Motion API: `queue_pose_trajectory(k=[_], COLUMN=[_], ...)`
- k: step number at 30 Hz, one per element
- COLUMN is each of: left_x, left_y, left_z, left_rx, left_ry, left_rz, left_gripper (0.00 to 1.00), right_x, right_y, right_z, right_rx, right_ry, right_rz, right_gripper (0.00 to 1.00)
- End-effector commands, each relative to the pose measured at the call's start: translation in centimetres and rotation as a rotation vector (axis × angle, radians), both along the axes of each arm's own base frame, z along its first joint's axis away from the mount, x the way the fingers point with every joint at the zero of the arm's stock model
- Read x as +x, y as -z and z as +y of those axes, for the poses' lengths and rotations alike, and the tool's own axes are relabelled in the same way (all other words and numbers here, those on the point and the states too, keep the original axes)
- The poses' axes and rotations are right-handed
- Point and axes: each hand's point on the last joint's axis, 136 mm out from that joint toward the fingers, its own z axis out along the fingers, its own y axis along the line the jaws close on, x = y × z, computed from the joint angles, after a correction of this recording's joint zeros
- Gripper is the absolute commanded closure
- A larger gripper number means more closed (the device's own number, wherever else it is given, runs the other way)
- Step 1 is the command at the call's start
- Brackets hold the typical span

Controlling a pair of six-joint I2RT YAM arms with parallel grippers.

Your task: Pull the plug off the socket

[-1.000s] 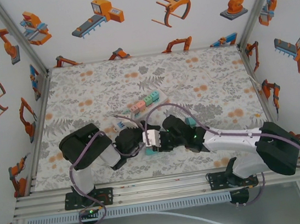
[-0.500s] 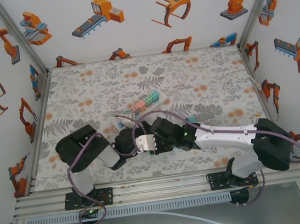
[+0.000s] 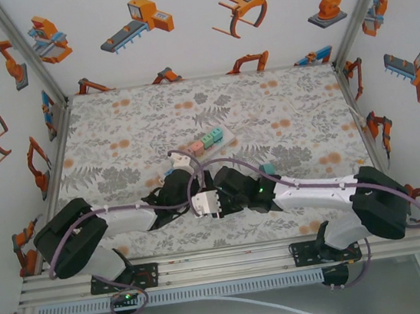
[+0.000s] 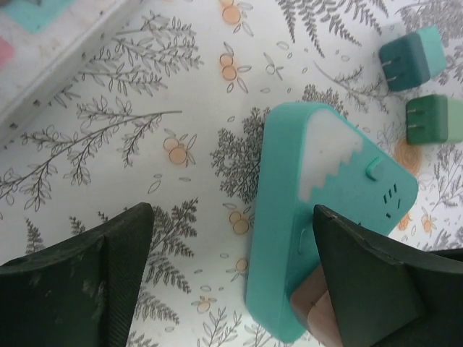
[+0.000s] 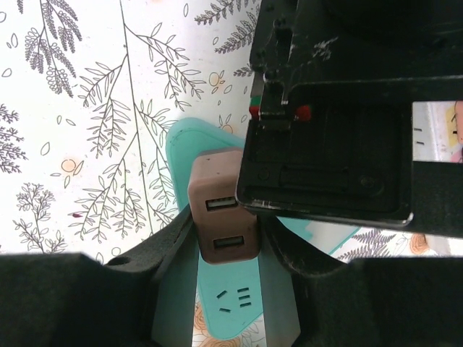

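Observation:
A teal socket block (image 4: pixel 329 210) is held up above the leaf-patterned table. A brown plug (image 5: pixel 224 217) with two USB ports is seated in the socket block (image 5: pixel 242 307). My right gripper (image 5: pixel 224 249) is shut on the brown plug, one finger on each side. My left gripper (image 4: pixel 231 278) is open and straddles the socket's near end. Its right finger (image 4: pixel 369 278) stands against the socket and the plug (image 4: pixel 315 314), while its left finger (image 4: pixel 76 278) is well clear. In the top view the two grippers (image 3: pixel 185 185) (image 3: pixel 213 193) meet at the table's near middle, hiding the socket.
Two loose plugs, dark teal (image 4: pixel 412 58) and green (image 4: pixel 434 119), lie just beyond the socket. A white strip (image 3: pixel 204 142) holding coloured plugs sits further back. The left gripper's black body (image 5: pixel 340 108) crowds the space right above the plug. Walls enclose the table.
The left arm has swung its elbow out, while its gripper stayed close to the socket. The right gripper turned and sank a little, still holding the plug.

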Motion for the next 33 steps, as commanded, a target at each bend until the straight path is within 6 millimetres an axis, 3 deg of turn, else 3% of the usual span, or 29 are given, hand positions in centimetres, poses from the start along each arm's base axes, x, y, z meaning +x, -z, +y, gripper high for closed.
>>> queue_pose_trajectory(k=[1,8,13,18,24,31,33], left_x=[-5.2,-8.0,-10.0,-11.2,-12.2,-12.2,-12.1], left_y=[7.3,8.4,10.2,12.6,14.6,15.2,15.2], left_z=[4.9,5.5,5.9,7.8,10.3,10.6,10.7], left_rx=[0.304,0.306,0.316,0.389,0.485,0.497,0.504], left_ry=[0.087,0.145,0.175,0.146,0.112,0.106,0.101], left_rz=[0.275,0.424,0.522,0.585,0.617,0.617,0.61], left_gripper=[0.21,0.3,0.31,0.32,0.37,0.37,0.37], right_x=[0.4,1.4,1.8,1.3,3.6,4.0,4.1], right_y=[-0.4,-0.3,-1.3,-4.7,-8.7,-7.6,-8.3], right_z=[0.3,0.0,1.1,2.5,2.1,0.9,0.7], right_rx=[0.029,0.013,0.078,0.207,0.393,0.299,0.334], right_ry=[-0.004,0.032,0.051,0.055,0.196,0.157,0.173], right_rz=[-0.028,-0.061,-0.065,-0.023,-0.065,-0.165,-0.177], right_gripper=[0.99,0.98,0.98,0.98,0.97,1.0,1.0])
